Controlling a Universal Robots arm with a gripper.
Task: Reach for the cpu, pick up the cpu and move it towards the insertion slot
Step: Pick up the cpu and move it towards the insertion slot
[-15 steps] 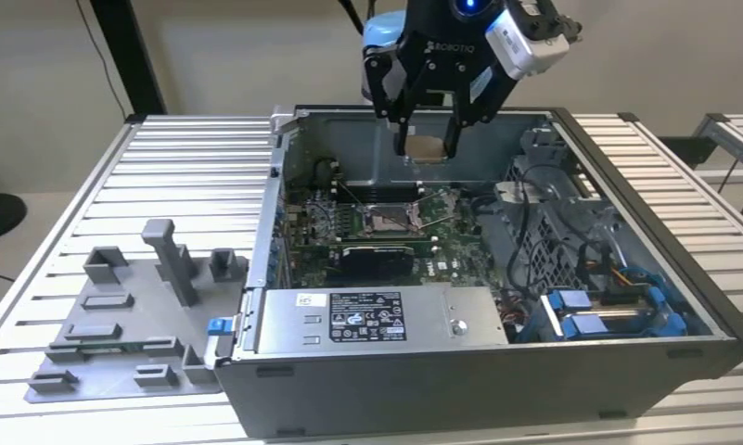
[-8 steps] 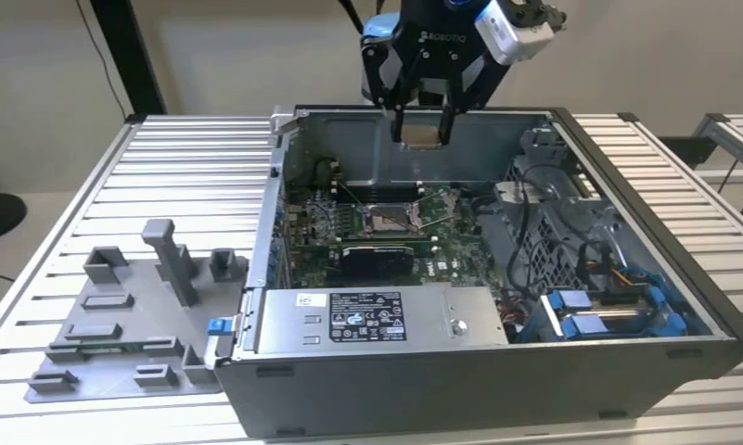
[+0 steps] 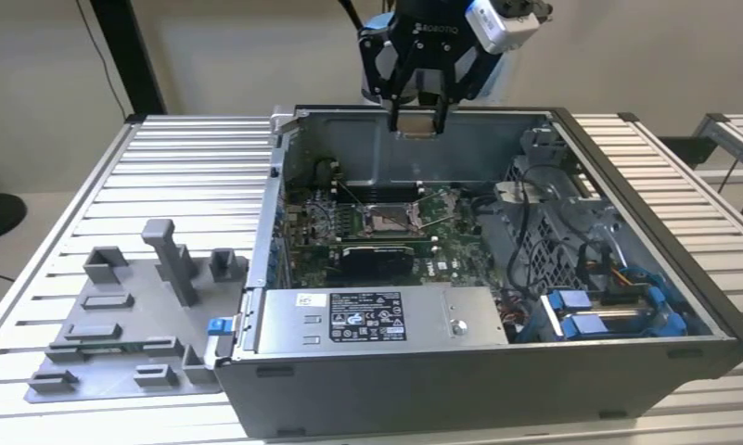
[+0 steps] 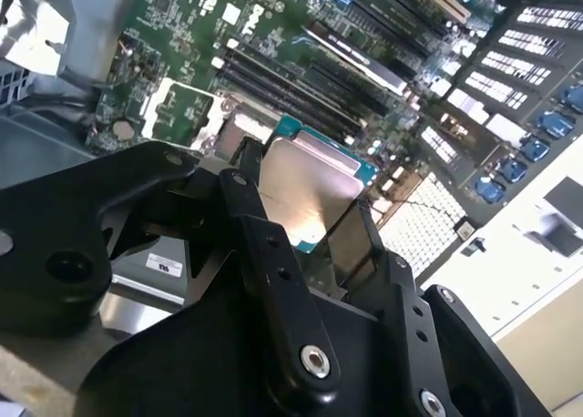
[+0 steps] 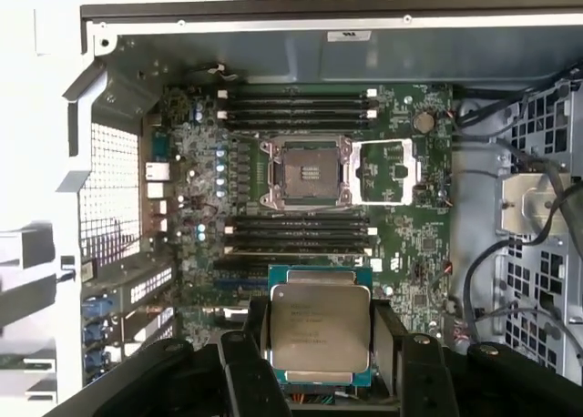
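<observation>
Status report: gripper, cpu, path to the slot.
Gripper shut on cpu, above the open case. Insertion slot open, uncovered. Nothing seen between them.

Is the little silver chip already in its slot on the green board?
Not in. The cpu is held between the gripper fingers, apart from the insertion slot, whose dark centre is bare.

1. Thin square silvery-topped cpu chip [image 5: 321, 333], teal-edged, clamped level between the black fingers [image 5: 240, 362], raised above the board.
2. Square silver-framed insertion slot [image 5: 304, 171] on the green motherboard, open, dark centre exposed.
</observation>
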